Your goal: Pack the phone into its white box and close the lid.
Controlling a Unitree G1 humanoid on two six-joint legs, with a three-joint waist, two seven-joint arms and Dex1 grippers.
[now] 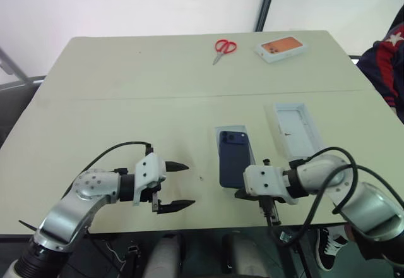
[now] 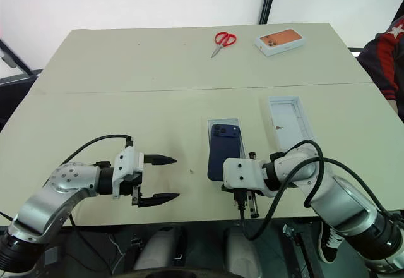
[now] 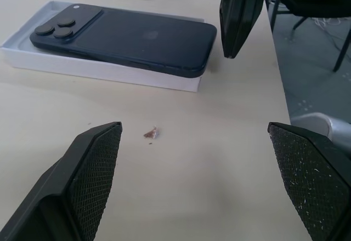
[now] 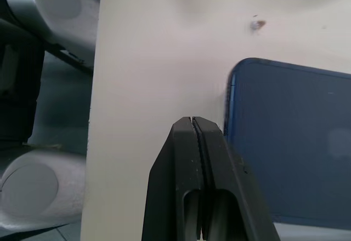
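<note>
Nearest the camera, at about 7 o'clock on the table (image 1: 126, 95), the left gripper (image 1: 175, 186) hangs with its fingers spread wide and empty, while at 5 o'clock the right gripper (image 4: 197, 142) has its fingers pressed together on nothing, just beside the near end of the phone (image 1: 234, 158). Lying back-up near the table's middle, camera cluster at its far end, the phone rests askew on the white box (image 3: 82, 68), with the lid (image 1: 297, 127) open-side up at 3 o'clock beside it; at 12 o'clock lie red scissors (image 1: 223, 48) and, further right, an orange-topped white box (image 1: 281, 47)
</note>
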